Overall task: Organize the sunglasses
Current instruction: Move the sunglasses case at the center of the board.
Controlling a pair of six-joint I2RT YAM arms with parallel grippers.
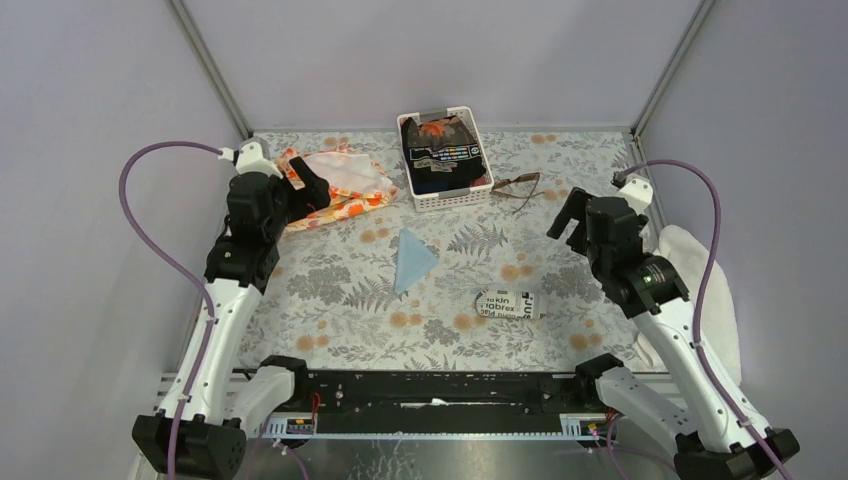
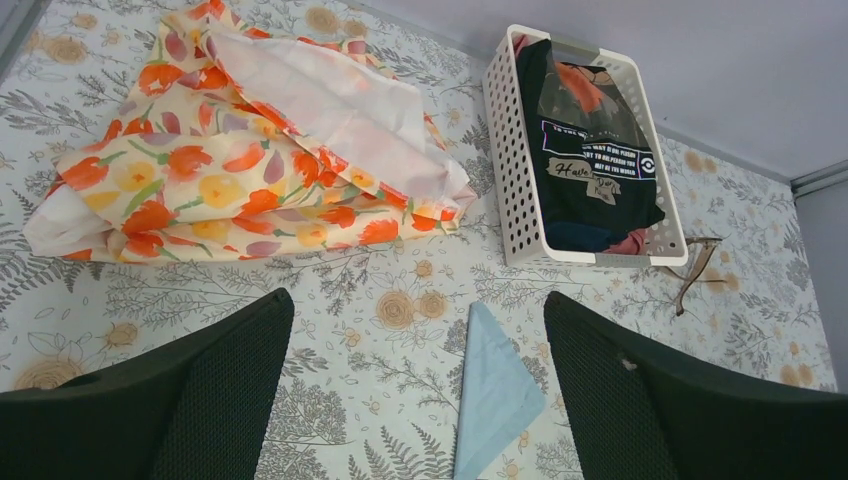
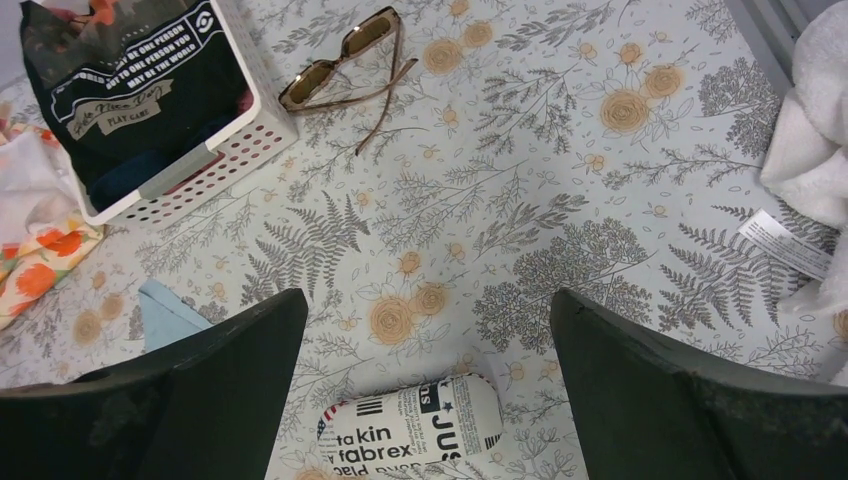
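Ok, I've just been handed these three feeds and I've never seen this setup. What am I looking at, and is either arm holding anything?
These are two robot arms bolted at the near edge of a table. The wide picture looks down from above and behind them. The other two come from a camera on each wrist, so the dark shapes at the bottom are that arm's own fingers. The left gripper and right gripper are both open and hold nothing. On the table lie the sunglasses, just right of a white basket of folded dark clothes. There are also a flowered cloth, a light blue cloth, a printed tube case and a white towel at the right edge.
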